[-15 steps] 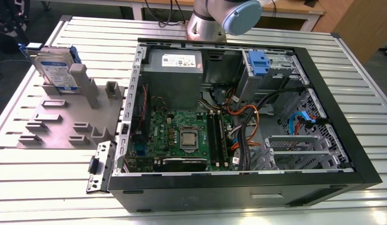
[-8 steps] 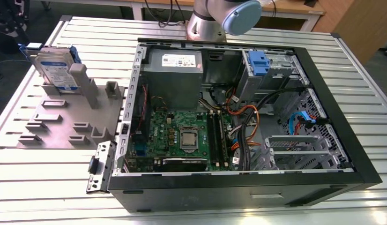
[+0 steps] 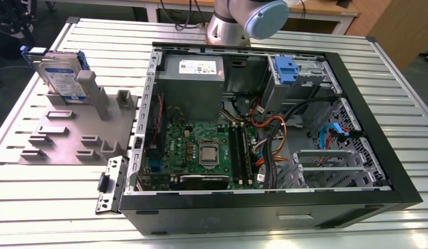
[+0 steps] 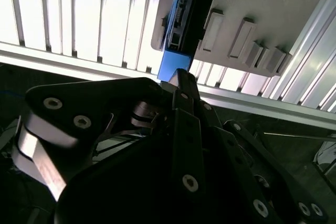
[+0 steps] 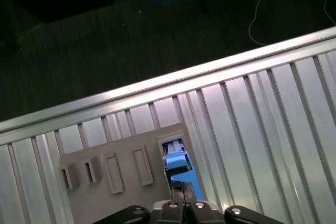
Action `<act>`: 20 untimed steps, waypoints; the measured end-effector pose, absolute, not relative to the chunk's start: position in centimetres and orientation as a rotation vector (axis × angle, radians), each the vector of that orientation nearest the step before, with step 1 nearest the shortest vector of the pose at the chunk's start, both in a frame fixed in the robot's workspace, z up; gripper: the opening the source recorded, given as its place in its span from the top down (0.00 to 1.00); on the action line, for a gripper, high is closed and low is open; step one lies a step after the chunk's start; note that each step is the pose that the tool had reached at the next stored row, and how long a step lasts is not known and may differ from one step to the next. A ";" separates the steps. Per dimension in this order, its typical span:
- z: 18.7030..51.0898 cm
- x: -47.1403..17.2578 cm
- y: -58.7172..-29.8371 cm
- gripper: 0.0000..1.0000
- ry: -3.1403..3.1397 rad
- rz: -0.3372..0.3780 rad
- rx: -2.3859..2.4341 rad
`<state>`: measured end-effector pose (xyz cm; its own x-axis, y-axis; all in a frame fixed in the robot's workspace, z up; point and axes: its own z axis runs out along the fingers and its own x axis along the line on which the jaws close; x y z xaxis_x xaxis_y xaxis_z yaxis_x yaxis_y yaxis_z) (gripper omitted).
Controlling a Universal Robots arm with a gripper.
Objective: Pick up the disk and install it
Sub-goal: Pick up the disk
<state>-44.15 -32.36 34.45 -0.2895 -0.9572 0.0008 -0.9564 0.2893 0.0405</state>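
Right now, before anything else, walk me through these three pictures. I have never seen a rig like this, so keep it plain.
This is a single robot arm with a gripper at its end. The exterior view comes from a camera off the arm, looking down on a slatted metal table. On the table lies an open computer case with its boards and cables showing. Beside it, toward the exterior view's left, is a grey holder. The disk, a silver drive in a blue bracket, stands upright in that holder, so it is not yet in the case. The two wrist views come from cameras riding on the arm. In both, the black gripper sits in the foreground, above the holder and the disk's blue edge. The disk is in the holder, not in the gripper.
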 end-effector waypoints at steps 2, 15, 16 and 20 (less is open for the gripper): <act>34.4 -44.1 -32.1 0.89 -2.500 -0.044 1.856; 33.7 -44.1 -32.0 0.47 -2.379 -0.032 2.008; 33.6 -44.1 -32.0 0.47 -2.373 -0.029 2.017; 33.1 -44.2 -32.0 0.47 -2.343 -0.024 2.057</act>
